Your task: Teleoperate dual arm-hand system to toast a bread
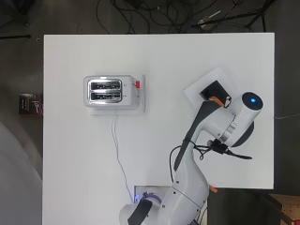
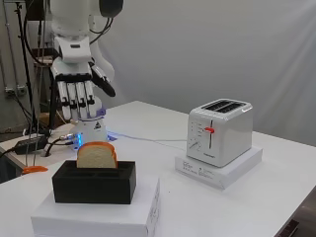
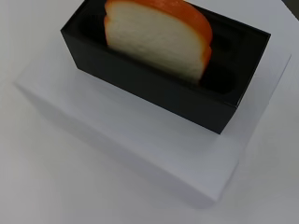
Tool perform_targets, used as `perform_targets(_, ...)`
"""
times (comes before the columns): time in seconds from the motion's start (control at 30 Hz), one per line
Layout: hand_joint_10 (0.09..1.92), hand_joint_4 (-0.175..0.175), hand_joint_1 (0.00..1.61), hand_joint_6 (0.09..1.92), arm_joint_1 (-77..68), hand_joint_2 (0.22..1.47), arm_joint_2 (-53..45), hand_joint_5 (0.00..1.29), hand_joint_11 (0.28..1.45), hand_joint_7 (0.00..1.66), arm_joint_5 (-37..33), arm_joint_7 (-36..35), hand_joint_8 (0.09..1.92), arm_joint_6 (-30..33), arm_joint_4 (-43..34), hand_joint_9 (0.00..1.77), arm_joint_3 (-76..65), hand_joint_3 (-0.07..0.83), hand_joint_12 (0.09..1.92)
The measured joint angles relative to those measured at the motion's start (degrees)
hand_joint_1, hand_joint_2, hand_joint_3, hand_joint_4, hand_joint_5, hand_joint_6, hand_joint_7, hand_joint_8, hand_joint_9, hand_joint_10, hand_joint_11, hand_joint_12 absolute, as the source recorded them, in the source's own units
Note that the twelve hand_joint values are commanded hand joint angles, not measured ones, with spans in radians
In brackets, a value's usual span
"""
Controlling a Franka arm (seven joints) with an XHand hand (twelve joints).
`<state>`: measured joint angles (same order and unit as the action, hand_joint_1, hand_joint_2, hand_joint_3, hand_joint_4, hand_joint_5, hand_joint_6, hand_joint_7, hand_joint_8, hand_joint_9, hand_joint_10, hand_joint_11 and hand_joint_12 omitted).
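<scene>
The bread slice (image 2: 97, 155) stands upright in a slot of a black holder (image 2: 94, 182), its top well clear of the rim, likely so fingers can pinch it from above. The holder sits on a white box (image 2: 98, 216). The hand (image 2: 75, 89) hangs above it, fingers straight and pointing down, holding nothing. Well apart stands the toaster (image 2: 219, 131), on its own white base (image 2: 217, 170), slots up, red lever (image 2: 209, 130) raised.

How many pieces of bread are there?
1. The bread slice stands upright in the black holder on a white box, below the hand. Nothing shows in the toaster slots.
</scene>
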<state>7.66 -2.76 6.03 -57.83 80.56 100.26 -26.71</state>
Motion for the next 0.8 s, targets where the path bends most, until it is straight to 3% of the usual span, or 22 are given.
perform_targets(0.2, 0.09, -0.068, 0.19, 0.09, 2.29, 1.05, -6.93, 0.42, 0.43, 0.53, -2.63, -3.13, 0.09, 2.56, -0.33, 0.65, -1.19, 0.012, 0.09)
perform_targets(0.7, 0.09, -0.071, 0.33, 0.09, 4.99, 0.98, -14.77, 0.33, 0.39, 0.43, -3.98, -12.55, 0.09, 8.94, -2.51, 0.49, 1.49, -0.018, 0.09)
perform_targets(0.73, 0.09, -0.067, 0.36, 0.09, 5.08, 0.97, -14.97, 0.36, 0.39, 0.45, -3.43, -13.39, 0.09, 9.33, -2.54, 0.51, 1.62, -0.014, 0.09)
perform_targets(0.8, 0.09, -0.026, 0.47, 0.09, 5.28, 0.97, -15.32, 0.47, 0.40, 0.54, -2.99, -15.50, 0.09, 10.05, -2.52, 0.58, 1.85, -0.004, 0.09)
